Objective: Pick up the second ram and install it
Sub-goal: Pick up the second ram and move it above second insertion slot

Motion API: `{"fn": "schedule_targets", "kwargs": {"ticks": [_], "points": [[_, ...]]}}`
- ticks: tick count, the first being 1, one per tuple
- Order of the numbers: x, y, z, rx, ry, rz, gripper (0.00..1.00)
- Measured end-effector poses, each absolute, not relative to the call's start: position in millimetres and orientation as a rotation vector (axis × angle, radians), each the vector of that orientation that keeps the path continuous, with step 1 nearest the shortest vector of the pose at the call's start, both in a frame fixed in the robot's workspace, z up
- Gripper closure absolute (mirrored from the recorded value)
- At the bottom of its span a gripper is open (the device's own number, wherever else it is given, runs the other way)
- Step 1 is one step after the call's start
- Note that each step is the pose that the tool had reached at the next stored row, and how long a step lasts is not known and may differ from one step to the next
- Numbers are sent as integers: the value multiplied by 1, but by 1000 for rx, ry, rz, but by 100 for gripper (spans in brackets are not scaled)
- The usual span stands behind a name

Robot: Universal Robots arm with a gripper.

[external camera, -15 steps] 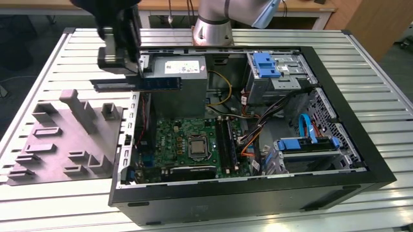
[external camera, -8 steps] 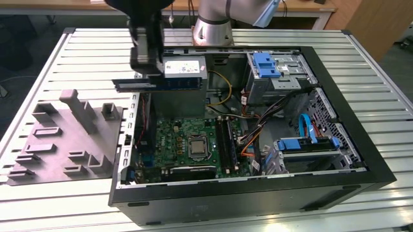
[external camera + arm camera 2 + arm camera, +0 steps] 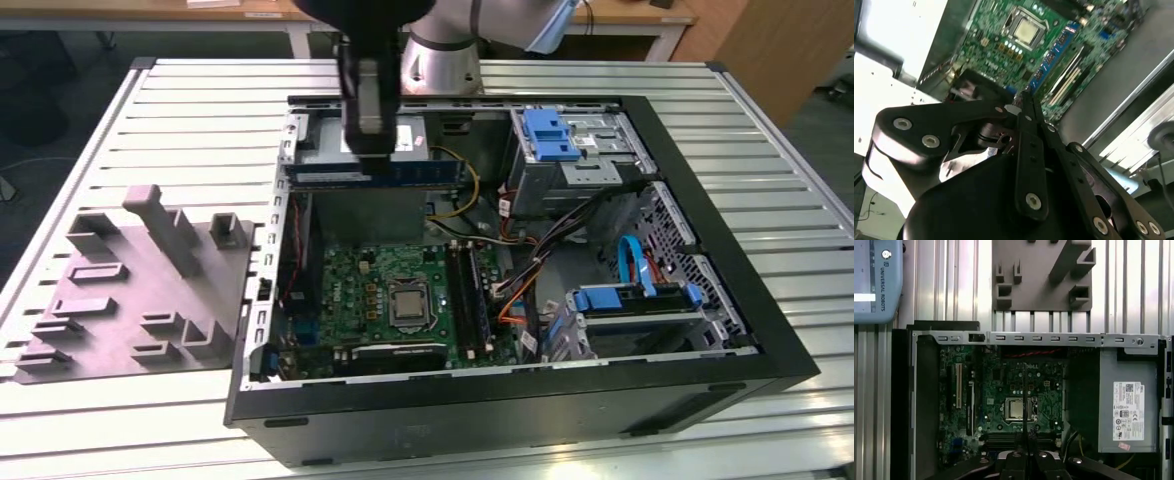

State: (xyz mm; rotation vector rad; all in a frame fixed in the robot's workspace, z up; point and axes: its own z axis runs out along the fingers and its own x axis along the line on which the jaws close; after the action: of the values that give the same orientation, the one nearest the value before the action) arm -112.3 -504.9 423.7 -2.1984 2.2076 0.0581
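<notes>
- Exterior view: my gripper hangs over the power-supply end of the open PC case. The arm comes in from the far side with the wrist pointing down.
- Jaws are closed to a thin slit, pinching the second ram by its upper long edge. The board hangs just below the jaws with its long axis level, so my guess is the lower edge is left free for seating.
- First wrist view: the second ram reads as a thin edge-on line running out from between the jaws, so it looks square in the grip, not canted.
- The motherboard and its long black slots are well below the jaws and off to one side. The ram is apart from them.
- Judging from the exterior view, the board's long axis runs across the slots, not along them.
- The grey fixture sits outside the case, well apart from the jaws.
</notes>
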Motion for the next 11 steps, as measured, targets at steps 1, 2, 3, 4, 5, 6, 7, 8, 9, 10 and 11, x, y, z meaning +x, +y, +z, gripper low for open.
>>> {"fn": "schedule_targets", "kwargs": {"ticks": [1,2,3,4,5,6,7,8,9,10,11], "points": [[-108,-505,424,-2199,2208,58,89],[-103,-505,423,-2199,2208,59,89],[-99,-505,423,-2199,2208,59,89],[-94,-505,423,-2199,2208,59,89],[-90,-506,423,-2199,2208,60,89],[-85,-506,423,-2199,2208,60,89],[-80,-506,423,-2199,2209,60,89],[-76,-506,422,-2200,2209,61,89],[-72,-506,422,-2200,2209,62,89],[-68,-507,420,-2200,2210,63,89],[-65,-507,419,-2201,2210,64,89]]}}
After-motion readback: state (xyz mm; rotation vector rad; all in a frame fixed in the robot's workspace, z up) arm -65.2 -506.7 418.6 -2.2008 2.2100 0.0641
